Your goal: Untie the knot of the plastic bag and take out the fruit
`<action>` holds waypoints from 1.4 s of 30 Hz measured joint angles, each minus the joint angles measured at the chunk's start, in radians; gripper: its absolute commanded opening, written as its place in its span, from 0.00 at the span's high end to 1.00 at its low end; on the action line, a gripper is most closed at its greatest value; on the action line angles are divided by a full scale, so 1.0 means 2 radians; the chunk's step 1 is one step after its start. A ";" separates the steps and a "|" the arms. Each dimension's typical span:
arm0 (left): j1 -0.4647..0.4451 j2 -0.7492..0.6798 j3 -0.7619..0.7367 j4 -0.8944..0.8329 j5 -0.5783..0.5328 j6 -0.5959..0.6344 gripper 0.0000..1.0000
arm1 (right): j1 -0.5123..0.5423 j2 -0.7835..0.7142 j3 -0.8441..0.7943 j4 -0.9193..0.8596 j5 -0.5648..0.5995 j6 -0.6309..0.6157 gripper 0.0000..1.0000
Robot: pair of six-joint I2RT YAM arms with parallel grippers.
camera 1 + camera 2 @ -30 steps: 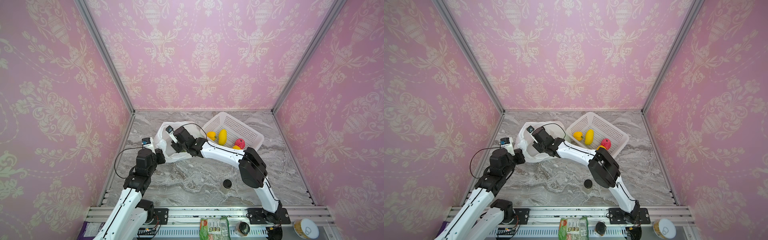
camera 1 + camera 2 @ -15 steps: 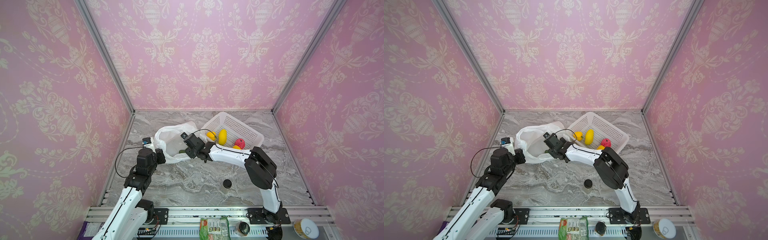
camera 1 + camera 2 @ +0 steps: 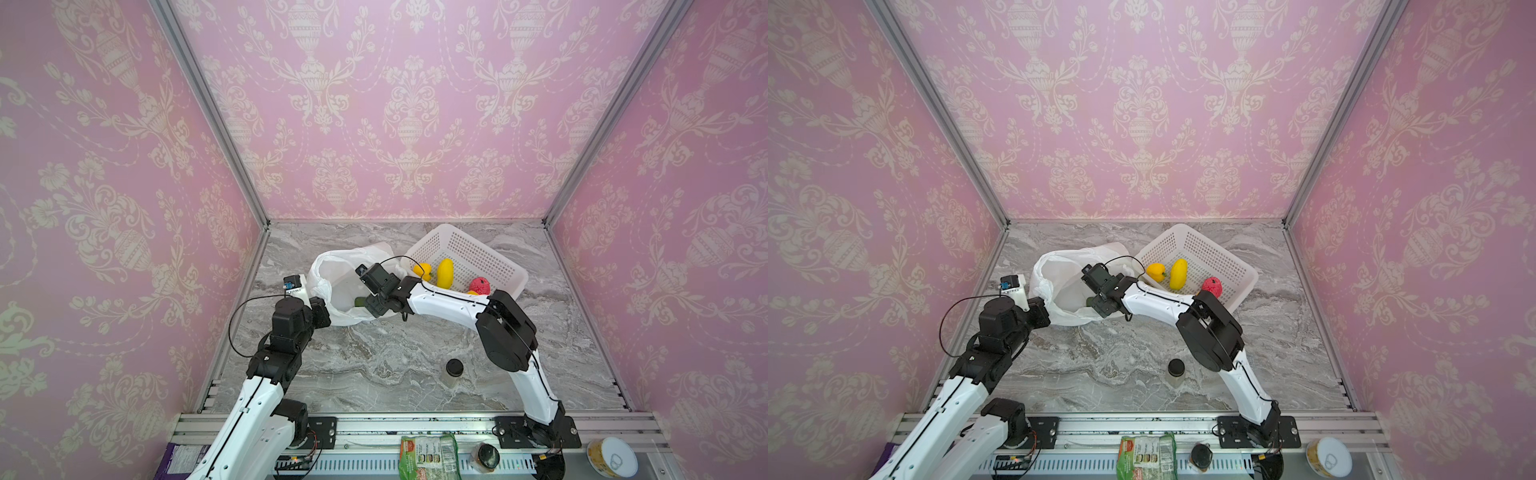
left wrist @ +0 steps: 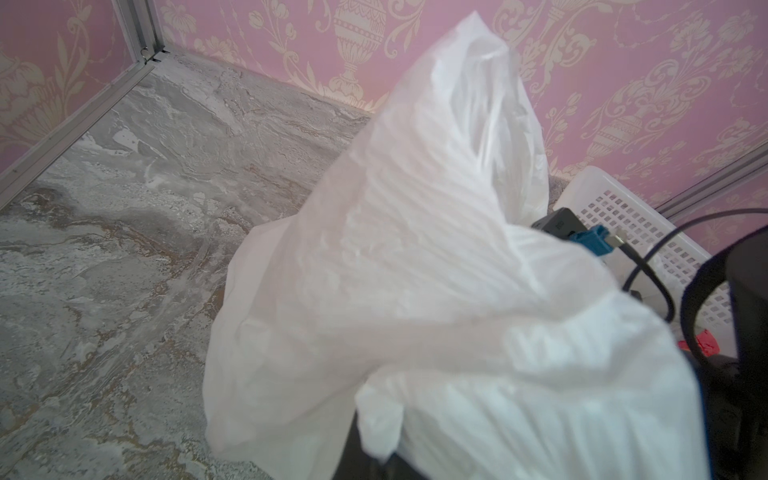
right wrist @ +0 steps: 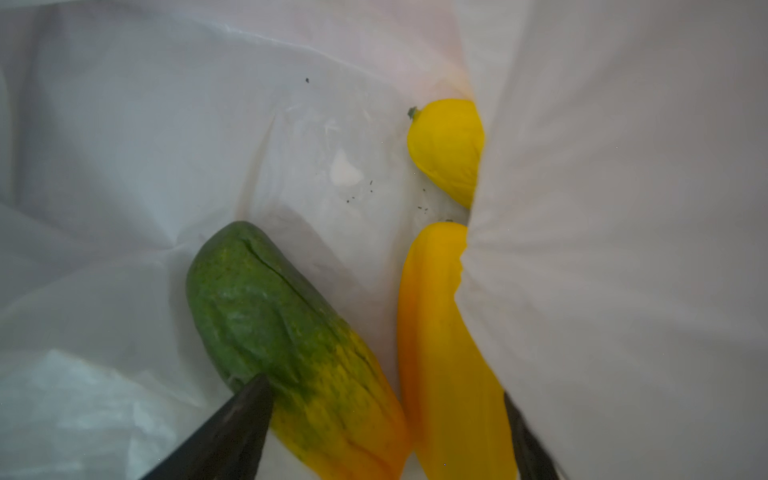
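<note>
Left claw (image 3: 324,305) grips plastic bag (image 3: 337,272) at its left rim; right claw (image 5: 382,395), spread wide inside, straddles green fruit (image 5: 266,307), holding nothing

White plastic bag (image 3: 332,270), mouth wide open, with green-orange fruit (image 5: 286,332) and two yellow ones inside.

Plastic bag (image 3: 334,276) left of basket (image 3: 471,249)

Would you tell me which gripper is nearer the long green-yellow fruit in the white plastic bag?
Right. The right gripper stands open over the fruit inside the bag; the left gripper pinches the bag's rim outside.
</note>
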 measured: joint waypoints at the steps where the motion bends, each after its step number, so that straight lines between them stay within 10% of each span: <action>1: 0.000 0.000 0.000 0.000 0.000 0.000 1.00 | -0.002 0.002 0.003 -0.001 -0.004 0.004 0.13; 25: 0.000 0.005 0.000 0.000 0.000 0.000 1.00 | -0.023 -0.010 -0.011 -0.098 -0.098 0.095 0.17; 42: 0.000 0.006 0.000 0.002 0.000 0.000 1.00 | -0.034 0.026 0.027 -0.056 -0.096 0.068 0.64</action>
